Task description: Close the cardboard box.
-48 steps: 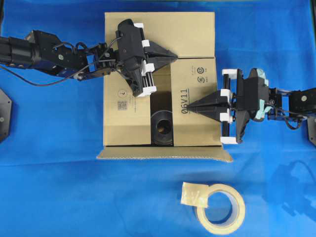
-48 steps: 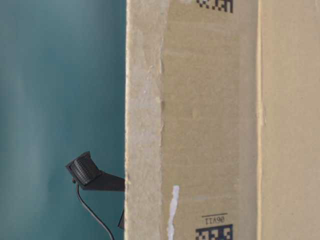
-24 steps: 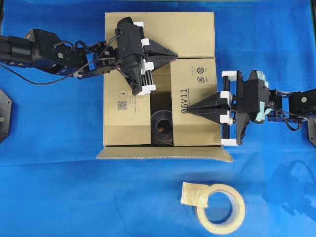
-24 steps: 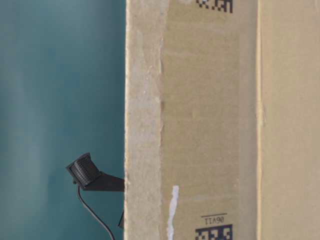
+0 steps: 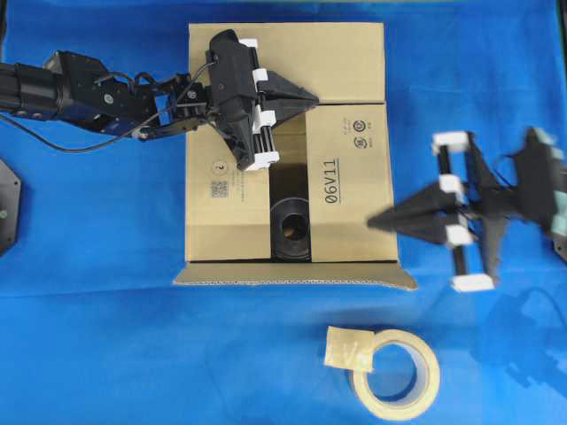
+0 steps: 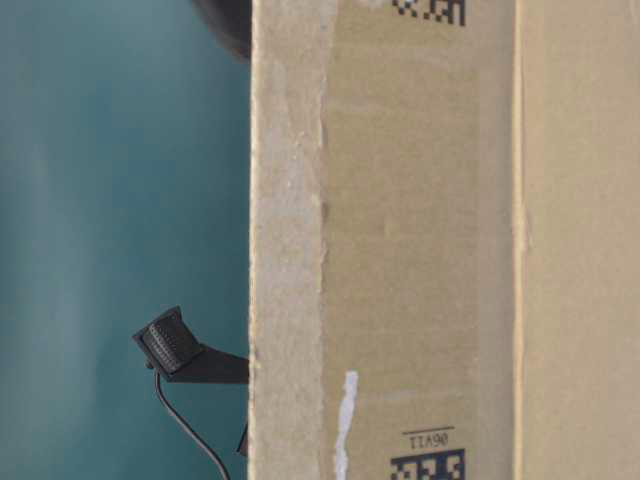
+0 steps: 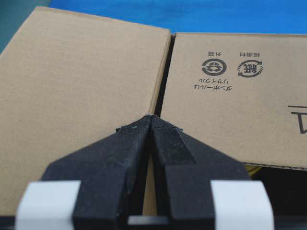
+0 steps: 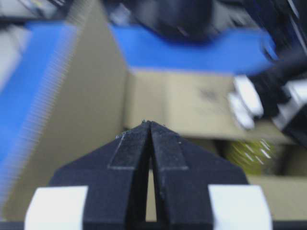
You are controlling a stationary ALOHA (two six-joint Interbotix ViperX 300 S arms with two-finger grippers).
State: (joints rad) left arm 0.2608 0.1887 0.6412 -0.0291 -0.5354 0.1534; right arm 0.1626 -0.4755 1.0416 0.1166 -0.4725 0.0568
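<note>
The cardboard box [image 5: 345, 62] sits mid-table. Its far flap and both side flaps lie folded down, the right one printed "06V11". A gap between the side flaps shows a dark round object [image 5: 291, 228] inside. The near flap [image 5: 292, 274] stands up, seen edge-on. My left gripper [image 5: 313, 100] is shut with nothing held, its tip over the seam [image 7: 163, 72] between the far and right flaps. My right gripper [image 5: 372, 221] is slightly open, empty and motion-blurred, its tip at the box's right edge. In the right wrist view the right gripper [image 8: 149, 123] faces the box [image 8: 182, 105].
A beige tape roll [image 5: 396, 374] with a loose tab lies on the blue cloth in front of the box. The table-level view is filled by cardboard [image 6: 400, 250], with a small black device [image 6: 170, 340] on a cable to its left.
My right gripper has pulled back to the right, off the "06V11" flap to the box's right edge. The left gripper has barely moved. A dark shape now shows at the table-level view's top.
</note>
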